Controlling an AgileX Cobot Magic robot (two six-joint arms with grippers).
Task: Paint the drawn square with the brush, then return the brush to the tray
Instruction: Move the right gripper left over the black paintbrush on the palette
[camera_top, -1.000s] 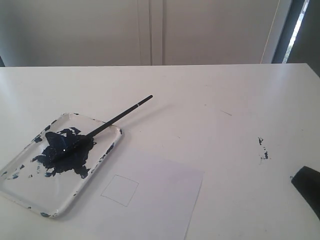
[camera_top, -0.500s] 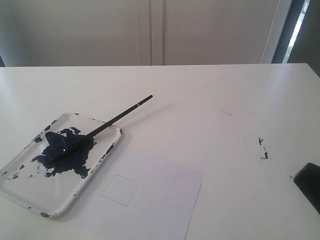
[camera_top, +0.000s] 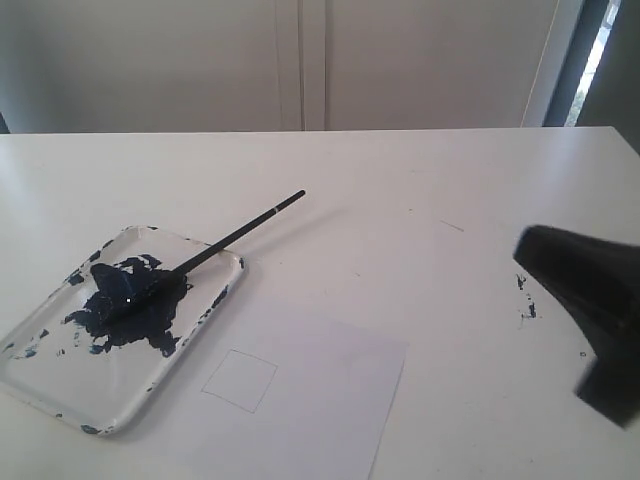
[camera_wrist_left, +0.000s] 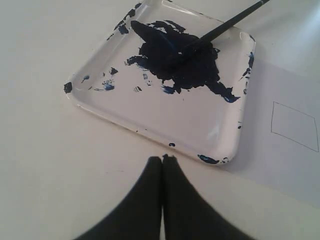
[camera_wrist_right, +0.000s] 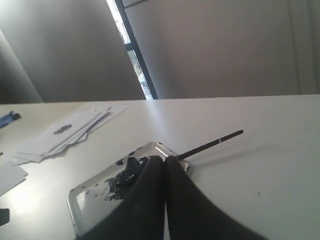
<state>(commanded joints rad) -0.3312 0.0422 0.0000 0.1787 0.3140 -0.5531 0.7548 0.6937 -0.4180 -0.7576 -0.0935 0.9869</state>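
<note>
Because nothing is painted or held yet, the first step, fetching the brush (camera_top: 240, 232), is judged to be in hand. On the white table (camera_top: 420, 200) a paper sheet (camera_top: 330, 390) is laid near the front edge. The tray (camera_top: 60, 390) is set just beside it on the left, its floor smeared with dark blue paint. The brush is propped with its clotted tip in the paint and its handle leant over the tray's rim, pointed out across the table. The square (camera_top: 240, 380), drawn on the sheet close to the tray, is seen blank inside. The right gripper (camera_wrist_right: 164, 159) is shown with fingers pressed together and empty, at the right of the table and well apart from the brush. The left gripper (camera_wrist_left: 162, 159), likewise closed on nothing, is held high above the table. For the next move, jaws would have to be parted and brought around the bare handle outside the rim. Little is found in the way: paint specks (camera_top: 525, 298) are scattered on the table at the right, and loose papers (camera_wrist_right: 75, 130) are seen farther off than the tray.
</note>
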